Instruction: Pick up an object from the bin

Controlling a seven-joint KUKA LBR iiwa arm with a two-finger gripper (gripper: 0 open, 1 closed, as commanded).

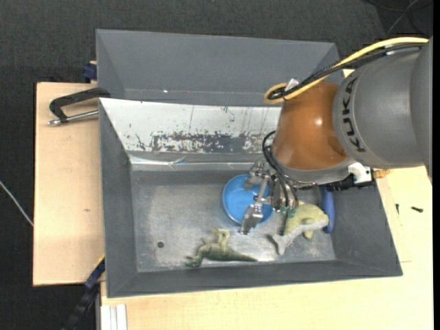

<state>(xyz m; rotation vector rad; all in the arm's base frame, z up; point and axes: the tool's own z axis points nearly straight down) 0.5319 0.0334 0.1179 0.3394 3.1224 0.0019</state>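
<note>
Closest to the front wall of the bin (172, 208), a green dinosaur (221, 251) is lying on the floor. Its long axis is running left to right, roughly along that wall, with the thin tail trailing off to the right. Which way its head is facing cannot be told.

Just right of it, a pale shark (302, 224) is lying on a slant. Its tail is pointing down-left toward the dinosaur and its nose up-right toward the right wall. A blue stick (328, 210) is lying beside the shark's nose, running front to back along the right wall.

Behind these, near the middle of the floor, a blue disc (236, 198) is lying flat. Being round, it is showing no long axis and pointing no particular way. The gripper (265, 212) is hanging over the disc's right edge, between the disc and the shark, reaching in from the right. Whether it is spread or pressed together cannot be told, and nothing is showing in its grasp.

Above it, the orange cover (306, 133) on the wrist is hiding part of the back wall.
</note>
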